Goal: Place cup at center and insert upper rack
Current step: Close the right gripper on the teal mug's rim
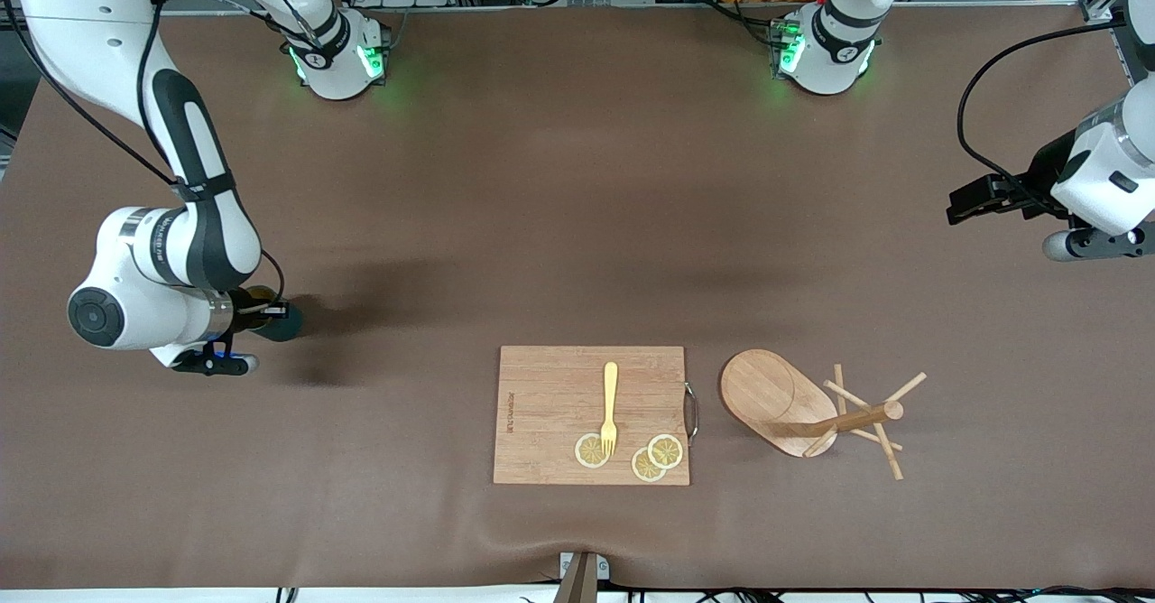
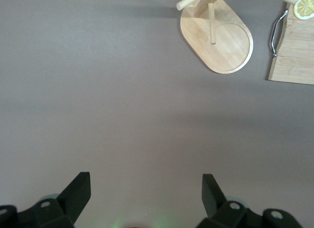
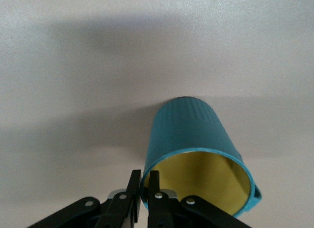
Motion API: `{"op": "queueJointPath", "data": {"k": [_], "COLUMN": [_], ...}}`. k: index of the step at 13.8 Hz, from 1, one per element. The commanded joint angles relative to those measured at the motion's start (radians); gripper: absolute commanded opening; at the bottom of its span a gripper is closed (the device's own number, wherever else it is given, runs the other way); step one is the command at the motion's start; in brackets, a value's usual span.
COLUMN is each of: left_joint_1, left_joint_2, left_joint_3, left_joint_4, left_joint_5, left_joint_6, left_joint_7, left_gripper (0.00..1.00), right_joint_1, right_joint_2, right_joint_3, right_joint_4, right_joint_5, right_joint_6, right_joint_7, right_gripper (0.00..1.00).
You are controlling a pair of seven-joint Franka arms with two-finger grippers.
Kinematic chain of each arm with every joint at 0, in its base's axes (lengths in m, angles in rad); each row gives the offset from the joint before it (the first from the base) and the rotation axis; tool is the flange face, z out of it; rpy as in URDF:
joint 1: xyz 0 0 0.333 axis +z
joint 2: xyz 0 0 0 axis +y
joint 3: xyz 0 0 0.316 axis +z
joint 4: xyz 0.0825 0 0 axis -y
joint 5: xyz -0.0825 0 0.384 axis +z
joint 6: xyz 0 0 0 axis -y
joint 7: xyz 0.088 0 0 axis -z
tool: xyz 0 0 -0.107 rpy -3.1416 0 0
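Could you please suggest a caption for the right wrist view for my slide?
Right gripper pinching the rim of the teal cup above the brown table.

High front view, two close wrist views

The rectangular wooden cutting board (image 1: 550, 404) is lying on the brown tabletop (image 1: 577, 224), the upright light wooden mug tree (image 1: 794, 404) just beside it, toward the left arm's end.

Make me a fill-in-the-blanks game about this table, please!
1. The right gripper's jaws pinch the rim of the teal ribbed ____.
2. The yellow plastic fork lies on the rectangular wooden ____.
3. The light wooden mug tree stands on its ____, not tipped over.
4. The left gripper's jaws are ____.

Missing words: cup; cutting board; base; open
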Motion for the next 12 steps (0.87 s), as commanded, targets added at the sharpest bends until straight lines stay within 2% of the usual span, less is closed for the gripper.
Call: {"op": "queueJointPath", "data": {"k": [1,5,12], "left_joint_1": [-0.005,-0.004,-0.004], "left_joint_2": [0.008,0.008,0.010], "left_joint_3": [-0.001,-0.001,-0.001], "left_joint_4": [0.020,0.042,0.045], "left_joint_5": [0.006,0.006,0.006], "left_joint_6": [-0.002,-0.002,-0.002], "left_joint_7": [-0.016,-0.016,-0.014], "left_gripper": [1.00,1.00,1.00], "right_joint_1": [0.011,0.030,0.223], "right_joint_2": [-0.002,-0.018,-0.117], "right_joint_3": [-0.010,-0.007,0.013], "right_joint_4": [-0.004,0.009,0.032], "right_joint_5": [0.022,0.022,0.024], "right_joint_6": [0.005,0.000,-0.004], "right_joint_7": [-0.006,0.000,0.009], "right_gripper": [0.00,0.00,0.00]}}
